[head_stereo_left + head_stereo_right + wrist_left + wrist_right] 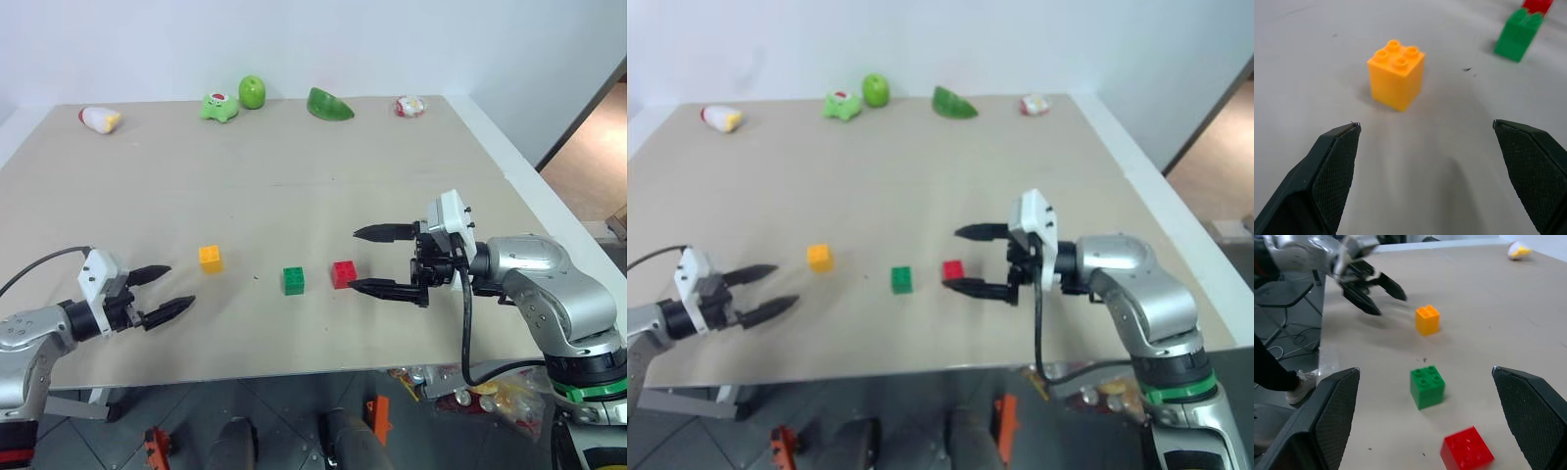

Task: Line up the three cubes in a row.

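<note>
Three cubes sit mid-table, near side: yellow cube (210,258) on the left, green cube (293,280) in the middle, red cube (344,273) on the right. All upright, studs up, none touching. They already run roughly left to right, but yellow sits a bit farther back than the other two and the yellow-green gap is wider than green-red.

Left gripper (165,292) is low at the near left edge, fingers spread wide, empty, aimed at yellow but well short of it. Right gripper (378,259) hovers just right of red, fingers also wide apart and empty, one finger (387,288) at red's near side; well above it, not touching.

Step in hand looks like the left arm going for yellow to pull it into line. Doing it well:
- drive straight in so yellow ends up centred between the fingers, not clipped by one tip
- close on the flat sides, low on the block, below the studs
- move it nearer and right, match the green-red spacing, face square to green
- don't sweep into green on the way
- right gripper should stay clear of red or it'll knock the end out of line

Toys along the far edge (331,105) are out of the way.
</note>
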Controlling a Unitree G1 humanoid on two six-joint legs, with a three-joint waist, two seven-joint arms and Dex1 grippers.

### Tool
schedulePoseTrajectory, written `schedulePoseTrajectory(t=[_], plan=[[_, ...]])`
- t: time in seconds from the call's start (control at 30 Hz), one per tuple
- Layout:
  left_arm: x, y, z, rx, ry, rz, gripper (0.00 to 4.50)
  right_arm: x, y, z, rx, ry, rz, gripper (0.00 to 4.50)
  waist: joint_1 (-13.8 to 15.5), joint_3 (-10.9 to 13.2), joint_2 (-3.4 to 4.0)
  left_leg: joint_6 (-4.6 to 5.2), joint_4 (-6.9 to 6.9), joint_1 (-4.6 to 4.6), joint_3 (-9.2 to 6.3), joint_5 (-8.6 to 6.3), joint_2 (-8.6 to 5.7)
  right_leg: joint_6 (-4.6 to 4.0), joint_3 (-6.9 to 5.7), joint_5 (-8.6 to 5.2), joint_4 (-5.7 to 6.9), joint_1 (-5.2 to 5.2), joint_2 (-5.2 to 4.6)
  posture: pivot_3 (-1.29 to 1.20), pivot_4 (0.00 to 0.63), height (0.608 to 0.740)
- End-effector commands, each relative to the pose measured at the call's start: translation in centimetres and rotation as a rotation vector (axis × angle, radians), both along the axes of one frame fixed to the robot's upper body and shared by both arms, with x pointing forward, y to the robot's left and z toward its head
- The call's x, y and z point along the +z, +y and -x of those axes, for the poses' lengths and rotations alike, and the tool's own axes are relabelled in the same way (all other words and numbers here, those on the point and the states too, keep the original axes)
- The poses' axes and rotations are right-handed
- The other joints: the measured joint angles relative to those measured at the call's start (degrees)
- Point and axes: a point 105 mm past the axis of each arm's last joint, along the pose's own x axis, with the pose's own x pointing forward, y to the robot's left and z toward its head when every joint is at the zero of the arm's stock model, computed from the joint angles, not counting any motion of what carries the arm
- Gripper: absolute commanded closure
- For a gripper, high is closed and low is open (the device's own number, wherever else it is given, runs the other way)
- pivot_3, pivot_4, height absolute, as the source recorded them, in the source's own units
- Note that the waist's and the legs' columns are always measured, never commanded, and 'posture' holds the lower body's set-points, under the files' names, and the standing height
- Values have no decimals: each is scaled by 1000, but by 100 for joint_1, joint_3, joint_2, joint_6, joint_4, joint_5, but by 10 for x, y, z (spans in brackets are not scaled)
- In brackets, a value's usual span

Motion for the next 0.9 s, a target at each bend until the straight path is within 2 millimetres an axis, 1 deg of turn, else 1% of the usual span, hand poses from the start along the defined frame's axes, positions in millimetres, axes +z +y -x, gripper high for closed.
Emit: schedulePoseTrajectory(t=[0.03, 0.17, 0.27, 0.43, 0.6, 0.8, 0.9], plan=[[1, 4, -11, -8, -28, -37, 21, 10, 6, 7, 24, -37, -11, 0, 0, 0, 0, 0, 0, -1, 1, 0, 0, 0, 0, 0, 0, 0, 0, 0, 150, 733], [-2, 5, -22, -13, -32, -50, 21, 11, 5, 7, 19, -39, -14, 0, 0, 0, -1, 0, 1, -2, 2, 0, -1, 1, 1, 1, -1, 0, -1, 0, 150, 733], [-3, -2, -33, -49, -35, -55, 21, 13, 4, 7, 10, -44, -13, 0, 0, 0, -1, 0, 0, -2, 1, 0, -1, 2, 1, 0, -1, -1, -1, 0, 150, 733], [-1, -14, -48, -86, -50, -52, 21, 16, 8, 12, 30, -42, -23, 0, 1, -1, -1, 0, 1, -4, 1, 0, -1, 4, 1, 2, 0, 0, -1, 0, 150, 733], [-4, -26, -56, -136, -48, -62, 21, 14, 8, 11, 20, -40, -17, 0, -1, -1, -1, 0, 1, -4, 1, 0, -1, 4, 1, 2, 0, -1, 0, 0, 150, 733], [-4, -30, -66, -143, -52, -57, 21, 14, 5, 9, 6, -42, -14, 0, -3, -1, -1, 1, 1, -4, -1, 0, -1, 4, 0, 2, 1, -1, 1, 0, 150, 733], [-4, -30, -69, -138, -60, -51, 875, 13, 3, 8, -4, -38, -11, 0, -3, -1, -1, 1, 3, -5, -1, 0, -1, 6, 1, 3, 1, 0, 0, 0, 150, 733]])
